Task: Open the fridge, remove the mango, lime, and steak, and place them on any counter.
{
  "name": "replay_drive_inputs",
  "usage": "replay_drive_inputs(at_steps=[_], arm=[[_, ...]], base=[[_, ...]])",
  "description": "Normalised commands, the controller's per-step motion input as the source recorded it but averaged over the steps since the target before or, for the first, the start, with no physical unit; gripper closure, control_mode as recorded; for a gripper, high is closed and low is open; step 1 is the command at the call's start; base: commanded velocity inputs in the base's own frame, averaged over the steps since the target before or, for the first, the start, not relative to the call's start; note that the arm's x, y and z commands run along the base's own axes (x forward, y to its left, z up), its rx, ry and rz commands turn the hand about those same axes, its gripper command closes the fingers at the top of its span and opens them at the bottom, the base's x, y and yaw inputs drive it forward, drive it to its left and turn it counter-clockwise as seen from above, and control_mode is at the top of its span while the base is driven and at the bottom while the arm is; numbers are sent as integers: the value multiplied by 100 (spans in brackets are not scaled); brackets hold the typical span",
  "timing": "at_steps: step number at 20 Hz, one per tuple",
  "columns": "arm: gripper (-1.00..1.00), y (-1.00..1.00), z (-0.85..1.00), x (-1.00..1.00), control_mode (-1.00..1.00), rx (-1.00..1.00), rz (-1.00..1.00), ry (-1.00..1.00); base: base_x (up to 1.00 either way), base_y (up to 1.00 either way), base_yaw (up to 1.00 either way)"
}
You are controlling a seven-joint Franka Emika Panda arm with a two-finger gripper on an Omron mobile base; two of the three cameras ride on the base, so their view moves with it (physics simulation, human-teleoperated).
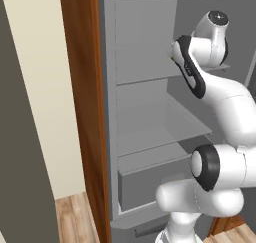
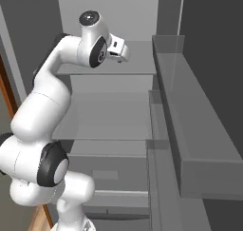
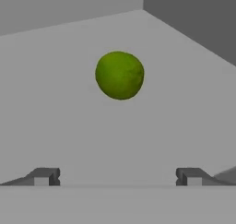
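Dark fingertips (image 3: 46, 177) are rising at the bottom of the hand view, standing wide apart with nothing between them, so the hand (image 3: 117, 178) is empty and spread to its full width. Ahead of it the lime (image 3: 119, 75) is sitting alone on a grey shelf (image 3: 69, 126), near the back corner where the rear wall is meeting a darker side wall. The fruit is lying roughly on the midline between the tips, still apart from them.

From the base views the fridge (image 1: 145, 112) is standing open, and the arm is reaching deep into its upper part, with the hand (image 2: 118, 49) hovering over the upper shelf (image 2: 133, 63).

To do this step well, I judge the hand should be advancing straight along its own axis, keeping the lime centred, until the tips are flanking its widest part. Closing should be gentle and even, since a smooth ball is likely to roll or squirt out if one tip touches first. Lifting clear of the shelf before drawing back should keep it from dragging.
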Motion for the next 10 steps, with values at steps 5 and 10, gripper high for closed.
replay_drive_inputs(at_steps=[5, 10], arm=[[-100, -7, -21, 50, -100, 0, 0, 4], [-100, -6, -19, 54, -100, 0, 0, 2]], base=[[0, 0, 0], [0, 0, 0]])
